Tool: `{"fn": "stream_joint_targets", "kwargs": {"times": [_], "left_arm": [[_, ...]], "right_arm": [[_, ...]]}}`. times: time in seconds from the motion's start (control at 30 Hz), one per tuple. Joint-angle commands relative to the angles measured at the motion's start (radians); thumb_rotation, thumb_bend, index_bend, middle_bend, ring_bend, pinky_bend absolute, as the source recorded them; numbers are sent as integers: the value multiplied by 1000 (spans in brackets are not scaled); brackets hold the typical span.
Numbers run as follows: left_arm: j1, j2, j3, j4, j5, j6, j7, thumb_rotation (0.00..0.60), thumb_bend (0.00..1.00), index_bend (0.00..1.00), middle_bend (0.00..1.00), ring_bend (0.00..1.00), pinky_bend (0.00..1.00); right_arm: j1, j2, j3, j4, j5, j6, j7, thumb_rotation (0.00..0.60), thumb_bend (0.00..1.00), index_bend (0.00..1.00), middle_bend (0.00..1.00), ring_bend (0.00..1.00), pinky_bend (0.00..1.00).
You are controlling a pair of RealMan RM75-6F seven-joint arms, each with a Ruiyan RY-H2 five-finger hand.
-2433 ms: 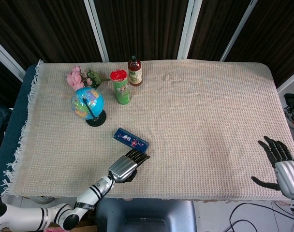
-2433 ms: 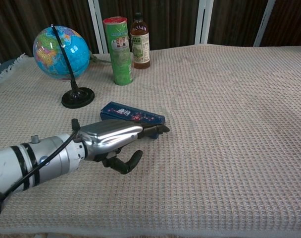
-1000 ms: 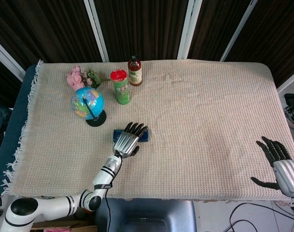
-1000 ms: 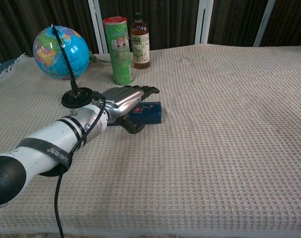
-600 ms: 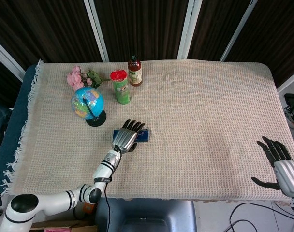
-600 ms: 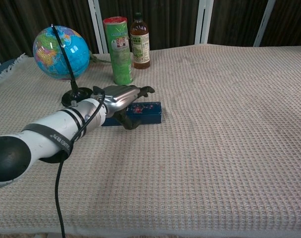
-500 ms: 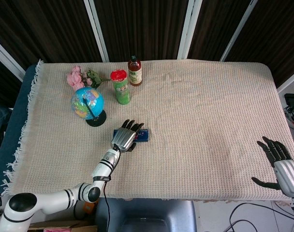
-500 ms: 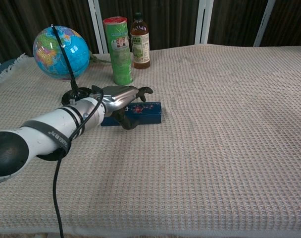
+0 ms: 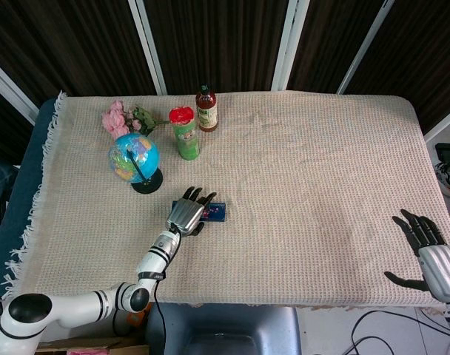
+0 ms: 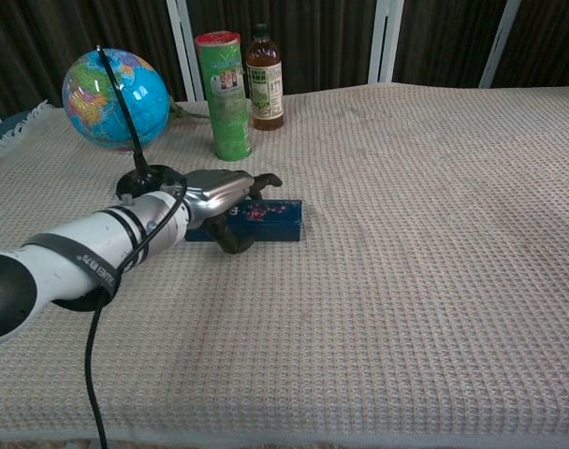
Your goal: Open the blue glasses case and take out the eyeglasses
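Note:
The blue glasses case (image 9: 217,212) (image 10: 276,218) lies shut on the woven cloth, just in front of the globe. My left hand (image 9: 186,214) (image 10: 219,193) lies over the case's left half. Its fingers reach across the lid to the far edge, and its thumb curls against the near side, so it grips the case. The left end of the case is hidden under the hand. No eyeglasses show. My right hand (image 9: 426,248) hangs open with fingers spread off the table's near right corner, seen only in the head view.
A globe on a black stand (image 9: 134,157) (image 10: 114,86) is close behind my left hand. Further back stand a green can with a red lid (image 9: 185,133) (image 10: 224,82) and a brown sauce bottle (image 9: 206,109) (image 10: 265,77). Pink flowers (image 9: 121,118) lie beyond the globe.
My left hand has come forward from the near edge onto the case, turned the case, then slid left along it and closed around it. The right hand has barely moved.

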Motion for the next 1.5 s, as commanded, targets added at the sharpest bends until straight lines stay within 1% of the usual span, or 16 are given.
{"fn": "stream_joint_targets", "kwargs": {"times": [0.03,0.27,0.4,0.5,0.67,0.77,0.93,1.13,1.27,1.5], "left_arm": [[12,18,14,-27,8,0,-18,600,386,0,291,55,0],[46,67,63,-114,59,52,-20,600,386,0,291,57,0],[54,80,75,-138,68,65,-14,600,385,0,295,62,0],[80,112,109,-195,74,77,-10,600,385,0,302,70,0],[102,143,147,-258,74,75,-8,600,385,0,306,78,0],[116,146,171,-290,103,98,-4,600,385,0,307,80,0],[146,139,210,-322,172,167,23,600,385,0,310,89,0],[174,152,235,-374,191,203,51,600,385,0,312,96,1],[189,158,246,-400,184,216,77,600,384,0,318,103,8],[200,125,234,-408,160,229,112,600,373,0,314,118,30]], "right_arm": [[0,0,0,-1,0,0,-2,600,177,0,0,0,0],[1,-4,0,-2,0,0,-11,600,177,0,0,0,0],[2,-5,0,-5,1,-3,-18,600,177,0,0,0,0],[1,-10,1,-6,2,-2,-27,600,177,0,0,0,0],[1,-13,2,-8,2,-1,-36,600,177,0,0,0,0],[1,-14,0,-9,-1,-1,-42,600,177,0,0,0,0],[0,-15,-3,-8,-10,2,-42,600,177,0,0,0,0],[-2,-12,-5,-6,-14,9,-34,600,177,0,0,0,0],[-5,-12,-6,-3,-17,15,-30,600,178,0,0,0,0],[-6,-11,-9,-3,-26,22,-27,600,177,0,0,0,0]]}}
